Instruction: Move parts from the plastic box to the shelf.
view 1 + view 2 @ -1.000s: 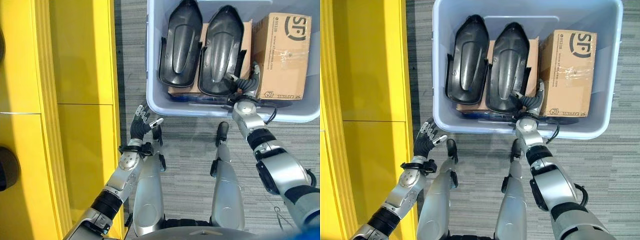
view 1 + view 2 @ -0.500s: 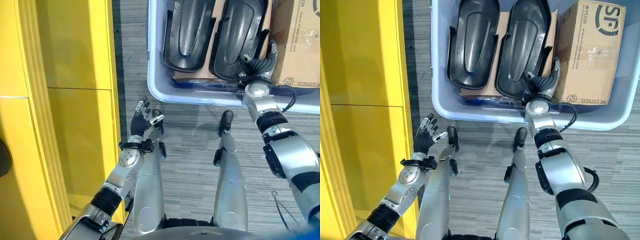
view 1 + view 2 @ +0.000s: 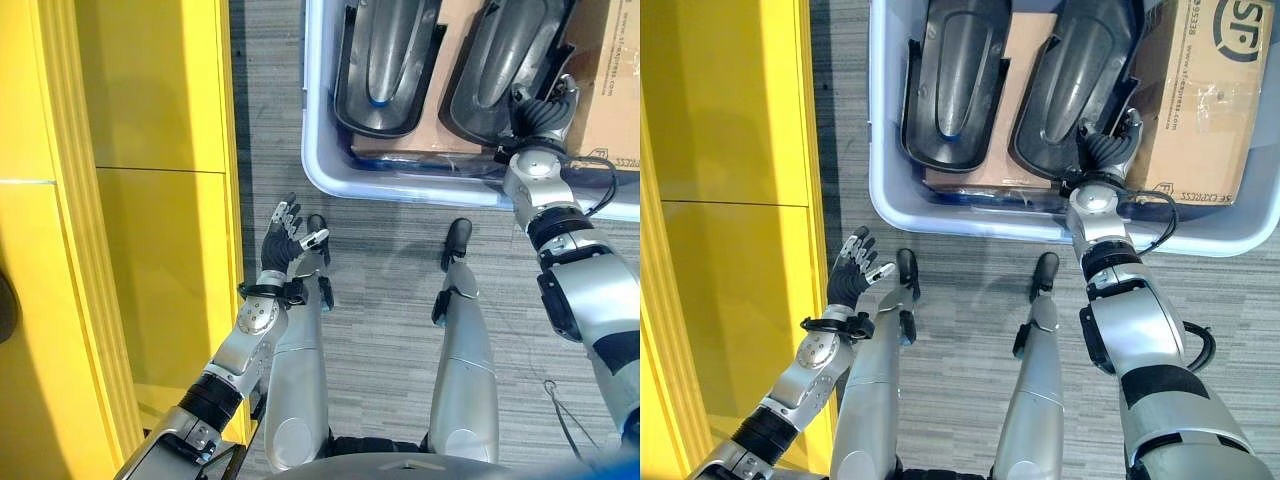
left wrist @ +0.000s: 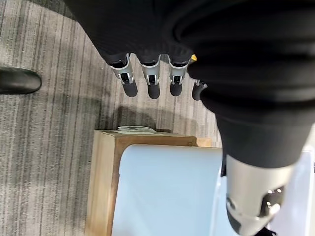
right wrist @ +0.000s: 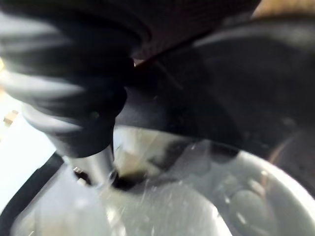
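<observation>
A pale blue plastic box [image 3: 880, 150] sits on the grey striped floor [image 3: 970, 290], in front of the robot. Inside it lie two black parts, side by side. Each one is long, smooth and shiny, rounded like a shell, with a raised hump down the middle and little flaps on its sides. The left part [image 3: 960, 80] lies alone nearer the left wall of the box. The right part [image 3: 1070, 85] lies next to a brown cardboard carton [image 3: 1195, 100]. Both parts rest on a flat brown piece of cardboard [image 3: 1025, 60]. The right hand [image 3: 1105, 152] reaches over the near rim of the box and sits at the near end of the right part, between it and the carton. Its fingers are bent there, but I cannot tell if they are holding the part. The left hand [image 3: 283, 232] is up in the air over the floor, well away from the box, with its fingers straight and spread, holding nothing. A tall yellow shelf [image 3: 150, 200] stands at the robot's left.
</observation>
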You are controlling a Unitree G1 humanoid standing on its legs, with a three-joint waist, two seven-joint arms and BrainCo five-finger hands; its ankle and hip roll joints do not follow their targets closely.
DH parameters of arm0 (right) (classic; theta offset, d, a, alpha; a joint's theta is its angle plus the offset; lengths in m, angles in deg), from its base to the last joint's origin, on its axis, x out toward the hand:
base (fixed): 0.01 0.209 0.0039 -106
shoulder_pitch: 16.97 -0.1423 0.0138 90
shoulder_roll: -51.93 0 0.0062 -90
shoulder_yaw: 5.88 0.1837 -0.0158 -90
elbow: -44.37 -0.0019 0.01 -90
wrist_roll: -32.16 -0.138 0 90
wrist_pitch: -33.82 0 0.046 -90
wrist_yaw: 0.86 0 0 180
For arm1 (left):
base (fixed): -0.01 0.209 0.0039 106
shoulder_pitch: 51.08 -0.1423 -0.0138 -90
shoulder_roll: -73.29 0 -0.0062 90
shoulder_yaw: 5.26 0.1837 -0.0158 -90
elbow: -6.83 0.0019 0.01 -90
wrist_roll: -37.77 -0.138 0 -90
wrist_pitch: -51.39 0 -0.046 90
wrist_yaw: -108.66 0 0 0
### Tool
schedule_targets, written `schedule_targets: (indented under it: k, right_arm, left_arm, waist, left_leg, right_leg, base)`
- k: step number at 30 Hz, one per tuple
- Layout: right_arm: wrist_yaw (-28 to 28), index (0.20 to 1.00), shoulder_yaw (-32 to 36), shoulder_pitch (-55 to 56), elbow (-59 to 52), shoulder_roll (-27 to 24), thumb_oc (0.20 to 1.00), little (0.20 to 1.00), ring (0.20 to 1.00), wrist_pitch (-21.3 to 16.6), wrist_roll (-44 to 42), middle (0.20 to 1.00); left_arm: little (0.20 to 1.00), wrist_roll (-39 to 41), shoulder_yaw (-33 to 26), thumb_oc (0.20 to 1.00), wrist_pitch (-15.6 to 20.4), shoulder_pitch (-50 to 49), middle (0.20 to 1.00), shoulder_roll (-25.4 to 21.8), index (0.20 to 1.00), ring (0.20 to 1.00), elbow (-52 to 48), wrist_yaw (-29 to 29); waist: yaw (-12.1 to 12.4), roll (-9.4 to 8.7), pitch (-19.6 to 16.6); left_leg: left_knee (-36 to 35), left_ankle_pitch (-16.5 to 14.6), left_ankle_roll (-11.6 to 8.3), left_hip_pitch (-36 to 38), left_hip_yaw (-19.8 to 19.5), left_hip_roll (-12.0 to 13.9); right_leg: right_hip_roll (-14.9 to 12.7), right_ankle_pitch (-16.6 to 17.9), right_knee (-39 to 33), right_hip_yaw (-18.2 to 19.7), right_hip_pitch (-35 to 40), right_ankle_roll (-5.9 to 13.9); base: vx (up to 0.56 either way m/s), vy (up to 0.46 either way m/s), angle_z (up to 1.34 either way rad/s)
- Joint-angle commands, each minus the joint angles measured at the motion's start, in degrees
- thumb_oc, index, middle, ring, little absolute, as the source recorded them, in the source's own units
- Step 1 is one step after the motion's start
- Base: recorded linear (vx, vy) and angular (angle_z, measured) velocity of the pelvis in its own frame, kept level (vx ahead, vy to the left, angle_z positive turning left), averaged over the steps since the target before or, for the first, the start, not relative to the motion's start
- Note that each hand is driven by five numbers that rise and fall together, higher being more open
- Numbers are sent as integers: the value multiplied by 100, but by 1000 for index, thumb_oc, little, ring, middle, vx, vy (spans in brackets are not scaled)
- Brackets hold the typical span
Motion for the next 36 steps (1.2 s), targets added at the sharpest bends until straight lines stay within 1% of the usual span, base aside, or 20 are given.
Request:
schedule_targets:
  k: [1,2,4,5,10,12,13,14,17,18,19,20,22,24,26,28,31,32,33,36]
  right_arm:
    - [-250,200,-133,583,242,48,200,200,200,259,-88,200]
    - [-266,200,-122,588,205,57,200,200,200,244,-90,200]
    - [-256,200,-112,688,58,94,200,200,200,214,-53,200]
    - [-218,200,-109,746,-125,73,200,200,200,186,11,200]
    - [-176,200,-41,822,-340,51,200,200,200,145,0,200]
    - [-149,200,32,875,-542,46,200,200,200,88,-56,200]
    - [-134,200,71,916,-718,38,200,200,200,53,-73,200]
    - [-131,200,73,925,-724,40,200,200,200,55,-71,200]
    - [-123,200,155,983,-1036,12,200,200,200,-10,-122,200]
    - [-102,200,208,1055,-1352,-10,200,200,200,-72,-136,200]
    - [-92,200,237,1097,-1464,3,200,200,200,-90,-132,200]
    - [-86,200,278,1194,-1729,13,200,200,200,-130,-126,200]
    - [-95,200,289,1220,-1807,15,200,200,200,-122,-102,200]
    - [-94,200,380,1426,-2181,25,200,200,200,-171,-78,200]
    - [-100,200,415,1505,-2280,51,200,200,200,-177,-76,200]
    - [-149,200,504,1767,-2703,98,200,200,200,-227,-41,200]
    - [-190,200,573,2024,-2994,194,200,200,200,-260,-7,200]
    - [-259,200,617,2265,-3242,284,200,200,200,-312,17,200]
    - [-257,200,620,2284,-3256,291,200,200,200,-308,21,200]
    - [-448,200,629,2828,-3807,490,200,200,200,-329,91,200]
  left_arm:
    - [1000,6,148,1000,181,-106,1000,-72,1000,1000,-433,-35]
    - [1000,0,127,1000,186,-68,1000,-73,1000,1000,-434,-33]
    - [1000,6,130,1000,183,-40,1000,-67,1000,1000,-378,-62]
    - [1000,25,138,1000,193,-15,1000,-53,1000,1000,-306,-93]
    - [1000,40,143,1000,184,8,1000,-51,1000,1000,-244,-140]
    - [1000,40,131,1000,174,5,1000,-57,1000,1000,-194,-168]
    - [1000,50,113,1000,163,3,1000,-79,1000,1000,-182,-210]
    - [1000,50,115,1000,163,-3,1000,-80,1000,1000,-183,-210]
    - [1000,68,81,1000,153,4,1000,-104,1000,1000,-153,-276]
    - [1000,78,34,1000,154,13,1000,-120,1000,1000,-151,-315]
    - [1000,79,4,1000,147,-5,1000,-135,1000,1000,-134,-337]
    - [1000,90,-37,1000,133,-64,1000,-166,1000,1000,-160,-380]
    - [1000,104,-58,1000,129,-107,1000,-193,1000,1000,-160,-401]
    - [1000,89,-115,1000,80,-228,1000,-246,1000,1000,-174,-513]
    - [1000,95,-141,1000,72,-290,1000,-266,1000,1000,-173,-548]
    - [1000,85,-232,1000,42,-426,1000,-325,1000,1000,-186,-656]
    - [1000,86,-298,1000,19,-522,1000,-344,1000,1000,-168,-731]
    - [1000,68,-406,1000,-12,-627,1000,-367,1000,1000,-165,-798]
    - [1000,69,-407,1000,-15,-642,1000,-373,1000,1000,-172,-800]
    - [1000,12,-581,1000,-67,-834,1000,-386,1000,1000,-127,-915]
  waist:
    - [113,287,-126]
    - [105,280,-126]
    - [89,246,-126]
    - [81,218,-126]
    - [71,170,-126]
    - [65,127,-126]
    - [69,89,-126]
    - [67,90,-126]
    - [71,36,-126]
    - [65,-3,-126]
    - [62,-26,-126]
    - [69,-69,-218]
    - [69,-77,-274]
    - [54,-102,-480]
    - [50,-108,-533]
    - [22,-141,-747]
    - [8,-171,-888]
    - [-1,-204,-1029]
    - [-2,-207,-1035]
    - [-50,-325,-1308]
  left_leg:
    - [32,-309,-191,199,-303,164]
    - [-27,-134,-150,125,-263,162]
    - [-163,-80,-156,316,-238,153]
    - [-383,-7,-180,571,-232,146]
    - [-638,89,-202,915,-229,143]
    - [-818,153,-215,1168,-227,150]
    - [-975,204,-230,1413,-219,150]
    - [-990,210,-230,1428,-220,149]
    - [-1219,282,-262,1849,-207,162]
    - [-1356,335,-290,2136,-201,165]
    - [-1437,394,-291,2252,-211,168]
    - [-1580,428,-308,2482,-224,188]
    - [-1641,479,-302,2529,-230,180]
    - [-1795,530,-316,2754,-239,196]
    - [-1839,543,-318,2825,-236,198]
    - [-1992,575,-336,3051,-216,220]
    - [-2102,604,-359,3198,-206,250]
    - [-2176,618,-377,3317,-197,285]
    - [-2185,620,-378,3327,-197,286]
    - [-2289,601,-395,3587,-151,379]
  right_leg:
    - [-241,-898,1060,248,-55,180]
    - [-240,-730,985,220,-118,148]
    - [-262,-676,859,179,83,164]
    - [-287,-617,682,126,345,187]
    - [-309,-521,452,53,697,217]
    - [-331,-447,277,0,971,246]
    - [-342,-396,112,-46,1247,269]
    - [-342,-391,98,-52,1265,269]
    - [-381,-317,-106,-128,1689,310]
    - [-393,-293,-203,-168,1969,326]
    - [-389,-250,-271,-179,2094,331]
    - [-402,-259,-377,-226,2346,348]
    - [-413,-220,-436,-247,2411,348]
    - [-456,-221,-538,-308,2638,361]
    - [-469,-223,-566,-337,2714,364]
    - [-478,-218,-670,-375,2917,385]
    - [-477,-206,-754,-413,3055,404]
    - [-471,-208,-794,-454,3165,418]
    - [-470,-208,-799,-457,3174,418]
    - [-420,-253,-821,-456,3395,431]
  base:
    - [0,0,0]
    - [-90,15,0]
    - [-71,-2,1]
    - [-31,-16,2]
    - [-16,-7,6]
    - [-16,-23,6]
    - [-7,-19,6]
    - [6,-24,7]
    - [12,-25,5]
    - [5,-29,6]
    - [38,-46,10]
    - [43,-44,10]
    - [37,-22,10]
    - [53,-9,12]
    - [28,-6,10]
    - [67,-14,8]
    - [56,-18,4]
    - [73,-24,0]
    - [79,-29,1]
    - [95,-40,-1]
